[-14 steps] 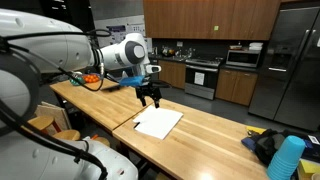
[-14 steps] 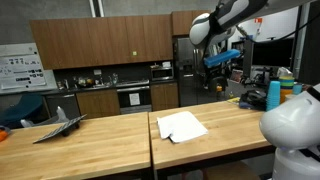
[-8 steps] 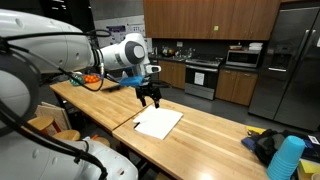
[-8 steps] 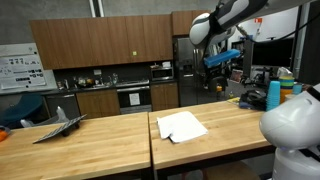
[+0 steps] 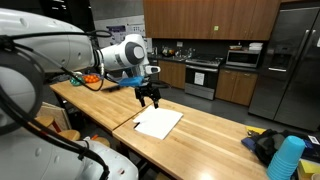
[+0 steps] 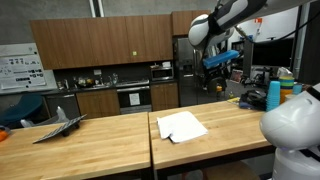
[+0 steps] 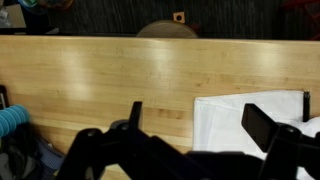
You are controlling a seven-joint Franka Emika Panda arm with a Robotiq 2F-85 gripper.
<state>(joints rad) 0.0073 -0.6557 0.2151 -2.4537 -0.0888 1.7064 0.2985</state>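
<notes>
My gripper (image 5: 150, 100) hangs open and empty in the air above the wooden table (image 5: 215, 128), over the far edge of a white cloth (image 5: 159, 123). The cloth lies flat on the table and also shows in an exterior view (image 6: 181, 126). In the wrist view the two dark fingers (image 7: 200, 122) stand wide apart, with the cloth (image 7: 245, 125) below and between them, reaching to the right. The gripper also shows in an exterior view (image 6: 222, 62), high above the table.
A blue cylinder (image 5: 287, 158) and dark items (image 5: 266, 143) sit at one table end, also in the wrist view (image 7: 12, 122). A grey folded object (image 6: 60, 124) lies on the adjoining table (image 6: 75, 150). Kitchen cabinets, an oven and a refrigerator (image 5: 292, 60) stand behind.
</notes>
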